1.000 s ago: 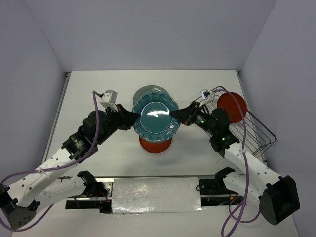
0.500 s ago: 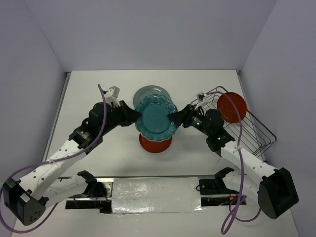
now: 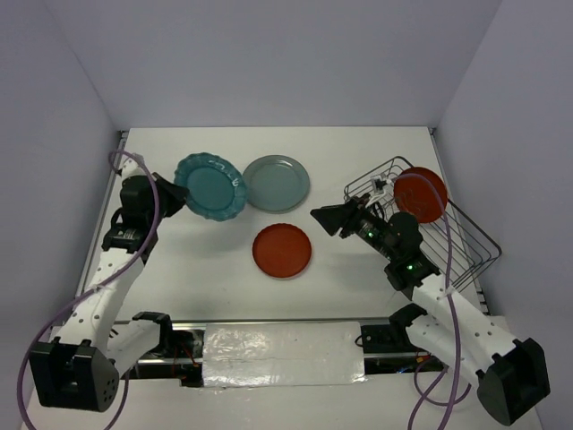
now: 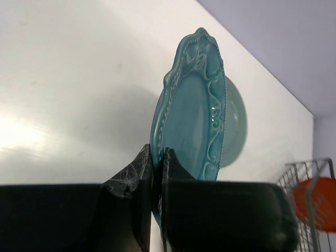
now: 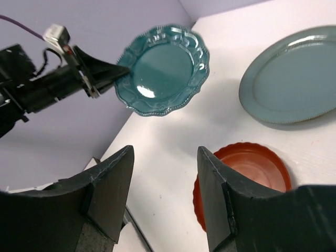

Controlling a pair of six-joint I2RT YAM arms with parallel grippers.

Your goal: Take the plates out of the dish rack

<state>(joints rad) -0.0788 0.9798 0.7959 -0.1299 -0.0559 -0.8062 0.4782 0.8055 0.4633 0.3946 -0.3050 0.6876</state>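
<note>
My left gripper is shut on the rim of the dark teal scalloped plate, holding it above the table's back left; the left wrist view shows that plate on edge between my fingers. A pale grey-green plate lies flat beside it. One red-orange plate lies flat mid-table, and another stands in the dark wire dish rack at the right. My right gripper stands open and holds nothing, left of the rack; below it lies the flat red plate.
White walls close in the table at the back and both sides. A metal bar with a white strip runs along the near edge between the arm bases. The left arm's purple cable loops above its wrist.
The right gripper let go of the teal plate, opened and stayed about where it was. The left arm swung the plate from above the table's middle to the back left.
</note>
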